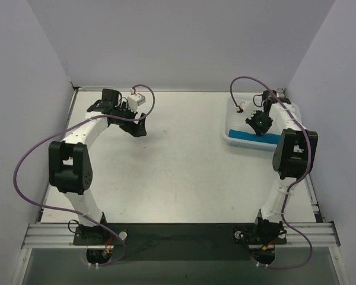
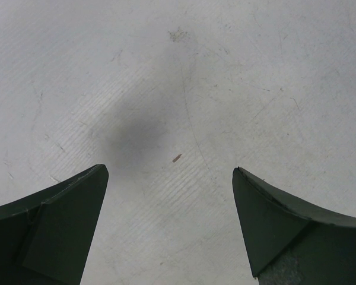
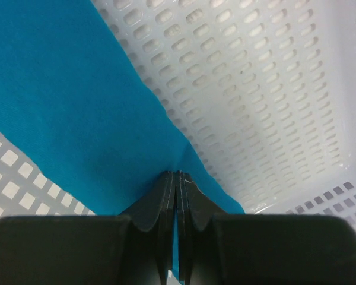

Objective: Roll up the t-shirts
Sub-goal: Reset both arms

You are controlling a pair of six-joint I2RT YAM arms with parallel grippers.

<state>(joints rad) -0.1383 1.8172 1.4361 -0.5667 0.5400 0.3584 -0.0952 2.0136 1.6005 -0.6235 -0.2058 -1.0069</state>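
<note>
A teal-blue t-shirt [image 3: 77, 107] lies in the white perforated basket [image 1: 237, 122] at the right of the table; its folded edge shows in the top view [image 1: 253, 138]. My right gripper [image 3: 176, 176] reaches down into the basket [image 3: 267, 89] and is shut on a pinch of the t-shirt's edge. In the top view the right gripper [image 1: 260, 126] sits over the basket's middle. My left gripper [image 2: 169, 172] is open and empty, just above bare table left of the middle; in the top view the left gripper [image 1: 137, 127] is well apart from the basket.
Grey walls close the table on the left, back and right. The basket stands against the right wall. The table top [image 1: 178, 166] is white and scuffed. Purple cables loop off both arms.
</note>
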